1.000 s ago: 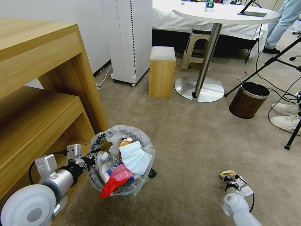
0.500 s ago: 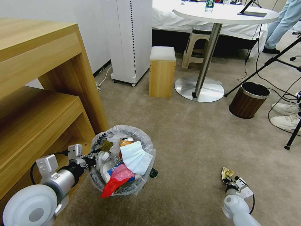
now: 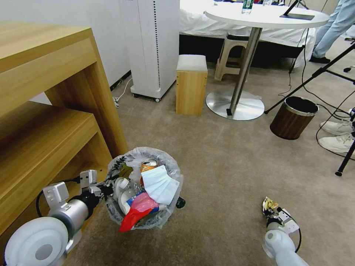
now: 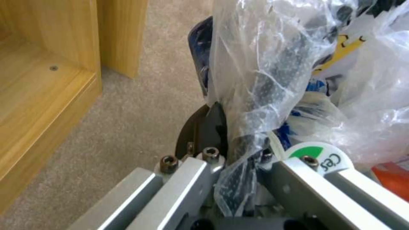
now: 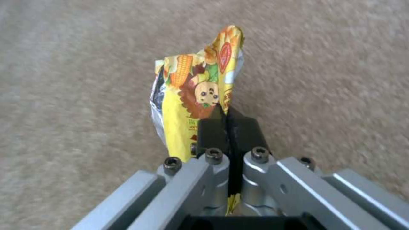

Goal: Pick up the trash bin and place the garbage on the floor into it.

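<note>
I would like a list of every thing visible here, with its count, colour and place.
Bag-lined round trash bin: one, translucent white, held off carpet beside shelf, full of litter.
Yellow snack wrapper: one, in right gripper.
Beige carpet floor: one.
Wooden shelf unit: one, tan, left.
Brown wood-look bin: one, right.
Round white table: one, rear.
Wooden stool: one, centre.
White appliance: one, rear.
Left gripper: jaws clamping bin's bag edge.
Right gripper: jaws shut on wrapper.

Beige carpet [image 3: 222, 155] is covering the room. A round white table [image 3: 266, 16] is standing at the back; a wooden stool [image 3: 191, 85] and brown bin [image 3: 293, 117] are flanking its base, and wooden shelving [image 3: 44, 111] is sitting far to its left.
</note>
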Robot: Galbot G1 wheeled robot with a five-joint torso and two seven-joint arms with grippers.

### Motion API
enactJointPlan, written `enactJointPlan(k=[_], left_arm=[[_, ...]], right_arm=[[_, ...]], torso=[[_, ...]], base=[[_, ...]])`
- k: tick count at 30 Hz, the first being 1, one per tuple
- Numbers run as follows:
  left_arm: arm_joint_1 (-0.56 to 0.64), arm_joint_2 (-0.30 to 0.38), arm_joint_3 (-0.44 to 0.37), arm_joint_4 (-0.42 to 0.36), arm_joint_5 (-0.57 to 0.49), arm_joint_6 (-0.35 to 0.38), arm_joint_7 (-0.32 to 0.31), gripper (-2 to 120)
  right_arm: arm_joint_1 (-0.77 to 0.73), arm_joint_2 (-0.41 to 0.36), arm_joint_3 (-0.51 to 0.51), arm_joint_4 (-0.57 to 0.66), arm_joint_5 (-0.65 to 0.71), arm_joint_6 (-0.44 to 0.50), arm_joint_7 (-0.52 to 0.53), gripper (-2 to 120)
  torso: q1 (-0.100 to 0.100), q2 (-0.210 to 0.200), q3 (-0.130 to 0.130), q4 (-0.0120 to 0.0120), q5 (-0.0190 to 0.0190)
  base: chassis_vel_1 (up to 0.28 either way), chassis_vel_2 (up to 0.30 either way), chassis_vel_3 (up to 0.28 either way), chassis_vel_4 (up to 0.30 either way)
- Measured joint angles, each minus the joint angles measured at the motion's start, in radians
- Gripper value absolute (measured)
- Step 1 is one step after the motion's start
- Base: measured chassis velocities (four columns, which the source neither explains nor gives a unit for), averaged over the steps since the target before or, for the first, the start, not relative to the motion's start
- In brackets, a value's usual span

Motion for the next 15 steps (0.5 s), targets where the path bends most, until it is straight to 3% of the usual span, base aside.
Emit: enactJointPlan(k=[13,15], left_arm=[[0.012,-0.024,0.010,0.006,0.027,0.000,0.005,0],[0.016,-0.027,0.009,0.006,0.029,0.000,0.005,0]], right_arm=[[-0.071,-0.050,0.013,0.153,0.055,0.056,-0.095,0],[-0.082,-0.073,0.017,0.197,0.088,0.081,-0.147,0]], torso=[[0.000,0.000,0.000,0.0000,-0.0001],[0.000,0.000,0.000,0.0000,0.0001]], base=[[0.000,0.000,0.000,0.000],[0.000,0.000,0.000,0.000]])
